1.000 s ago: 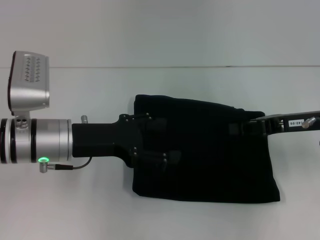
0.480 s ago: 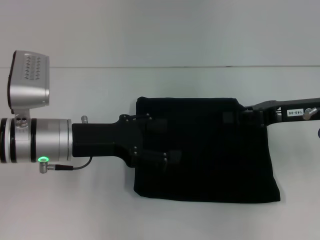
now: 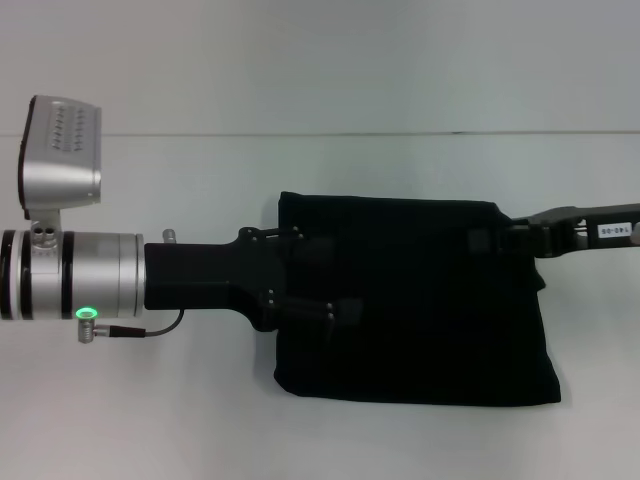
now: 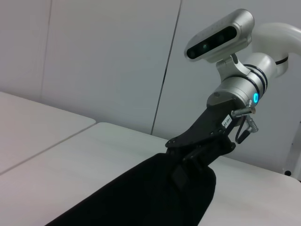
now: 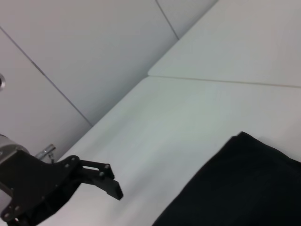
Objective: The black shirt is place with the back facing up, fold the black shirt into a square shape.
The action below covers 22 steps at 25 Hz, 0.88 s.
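The black shirt point(image 3: 430, 320) lies folded into a rough rectangle on the white table point(image 3: 150, 420), right of centre. My left gripper point(image 3: 320, 275) reaches in from the left over the shirt's left edge, fingers apart and holding nothing. In the right wrist view the left gripper point(image 5: 113, 181) hangs open above bare table, apart from the shirt point(image 5: 244, 183). My right gripper point(image 3: 490, 240) is at the shirt's far right corner. In the left wrist view the right gripper point(image 4: 193, 157) is shut on the shirt point(image 4: 155, 193) and holds that edge raised.
The table's far edge point(image 3: 400, 133) runs across the head view. A second table surface point(image 4: 28, 122) adjoins beyond a seam. Bare tabletop lies in front of and left of the shirt.
The shirt's far edge went from slanted to nearly level. My right gripper lifted slightly with the corner. The left arm stayed still.
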Tool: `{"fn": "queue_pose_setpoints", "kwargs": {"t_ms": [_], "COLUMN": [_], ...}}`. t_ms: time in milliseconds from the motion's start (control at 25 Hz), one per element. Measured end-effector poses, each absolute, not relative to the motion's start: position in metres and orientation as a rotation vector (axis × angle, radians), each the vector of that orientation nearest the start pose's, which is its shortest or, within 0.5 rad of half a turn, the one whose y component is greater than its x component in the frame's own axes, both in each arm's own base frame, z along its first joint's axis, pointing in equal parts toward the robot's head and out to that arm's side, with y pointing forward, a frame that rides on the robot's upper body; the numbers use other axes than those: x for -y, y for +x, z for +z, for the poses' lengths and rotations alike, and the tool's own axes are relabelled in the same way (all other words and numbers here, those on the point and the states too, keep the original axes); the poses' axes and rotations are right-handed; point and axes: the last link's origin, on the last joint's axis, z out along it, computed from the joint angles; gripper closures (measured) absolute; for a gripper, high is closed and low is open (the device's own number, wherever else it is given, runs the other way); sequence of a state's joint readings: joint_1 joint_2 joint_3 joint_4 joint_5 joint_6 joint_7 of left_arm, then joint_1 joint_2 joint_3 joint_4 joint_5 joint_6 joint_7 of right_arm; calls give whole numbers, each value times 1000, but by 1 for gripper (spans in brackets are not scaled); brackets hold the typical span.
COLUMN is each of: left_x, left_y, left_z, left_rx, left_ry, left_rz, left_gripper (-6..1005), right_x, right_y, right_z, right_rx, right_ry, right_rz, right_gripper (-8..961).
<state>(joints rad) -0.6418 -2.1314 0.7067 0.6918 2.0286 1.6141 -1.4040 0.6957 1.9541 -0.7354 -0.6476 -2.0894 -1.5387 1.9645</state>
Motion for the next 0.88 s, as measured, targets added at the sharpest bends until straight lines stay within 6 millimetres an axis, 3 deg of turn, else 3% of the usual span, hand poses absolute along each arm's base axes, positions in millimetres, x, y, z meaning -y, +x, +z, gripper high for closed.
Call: {"fn": "queue_pose_setpoints", "kwargs": {"t_ms": [320,880], "left_x": [-344,-347], "left_y": [-207,-204], "left_z": [-20,-20], "left_rx": [483,479], "left_ry": [-2877,-2876], "left_rz": [-764,-756], "left_gripper": [66,66], "right_x": [-375,-361], "right_y": [255,290], "right_z": [43,21], "right_rx": [-1251,-1391], "right_ry": [-2646,-2551], "right_rz": [474,314], "right_gripper": [853,852]}}
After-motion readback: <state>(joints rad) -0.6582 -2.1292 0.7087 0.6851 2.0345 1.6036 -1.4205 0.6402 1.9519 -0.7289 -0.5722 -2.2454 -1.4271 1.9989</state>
